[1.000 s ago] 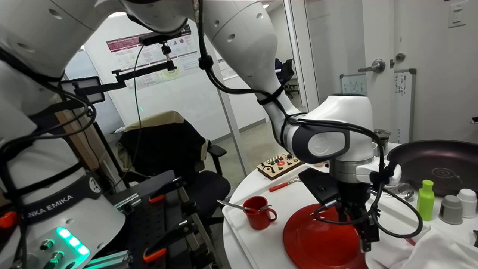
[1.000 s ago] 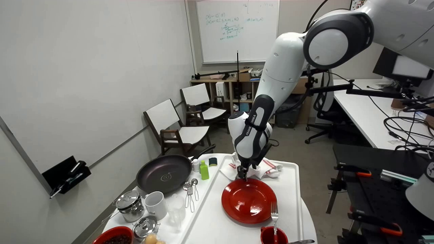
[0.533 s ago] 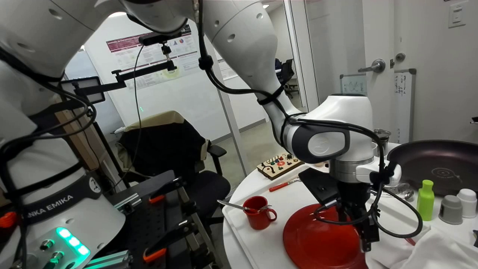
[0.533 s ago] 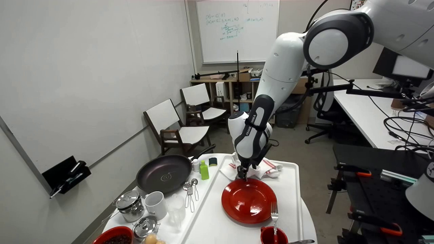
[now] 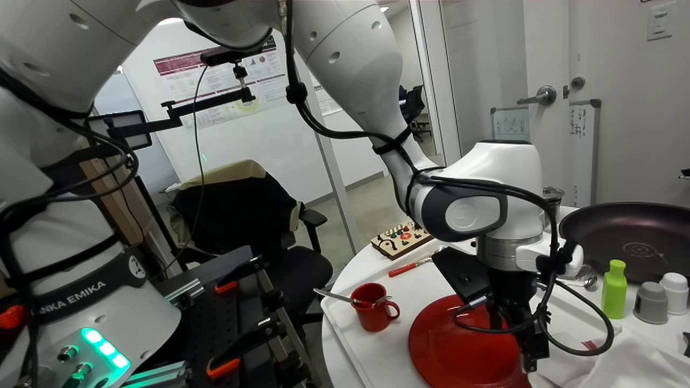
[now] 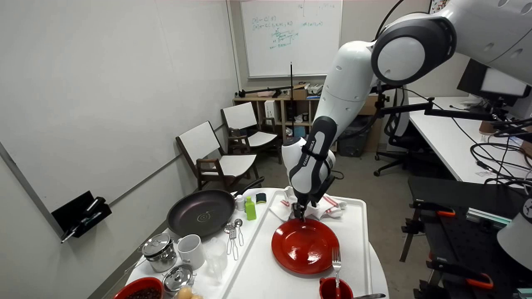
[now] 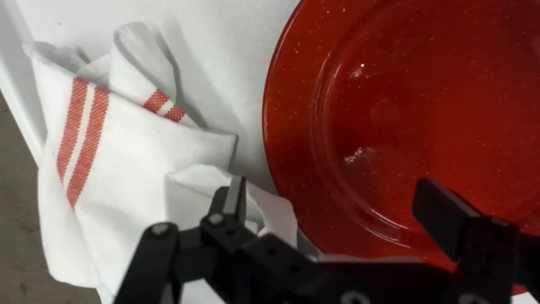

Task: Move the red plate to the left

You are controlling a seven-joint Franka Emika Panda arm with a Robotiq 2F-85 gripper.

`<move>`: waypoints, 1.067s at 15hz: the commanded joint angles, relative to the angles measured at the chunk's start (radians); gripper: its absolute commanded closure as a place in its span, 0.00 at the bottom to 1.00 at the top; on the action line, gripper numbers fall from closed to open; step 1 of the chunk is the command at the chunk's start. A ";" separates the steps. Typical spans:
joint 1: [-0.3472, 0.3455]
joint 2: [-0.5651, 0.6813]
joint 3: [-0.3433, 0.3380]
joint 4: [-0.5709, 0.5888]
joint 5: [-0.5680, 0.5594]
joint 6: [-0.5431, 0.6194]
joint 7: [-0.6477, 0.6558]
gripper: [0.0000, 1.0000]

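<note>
Red plate (image 7: 405, 109) on white tray (image 6: 266, 280), gripper (image 7: 331, 185) spread wide and empty at the plate's edge, striped cloth (image 7: 126, 169) alongside

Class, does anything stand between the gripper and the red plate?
Partly: a red-striped dish towel bunches at the rim of the red plate, contact unclear. In the wrist view, one finger of the open gripper appears over the towel; nothing visible separates the other finger from the plate.
</note>
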 commanded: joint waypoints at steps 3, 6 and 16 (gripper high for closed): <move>-0.076 0.054 0.029 -0.003 0.003 0.058 -0.045 0.00; -0.107 0.085 0.043 -0.017 0.000 0.102 -0.074 0.00; -0.105 0.136 0.064 -0.025 -0.002 0.202 -0.089 0.00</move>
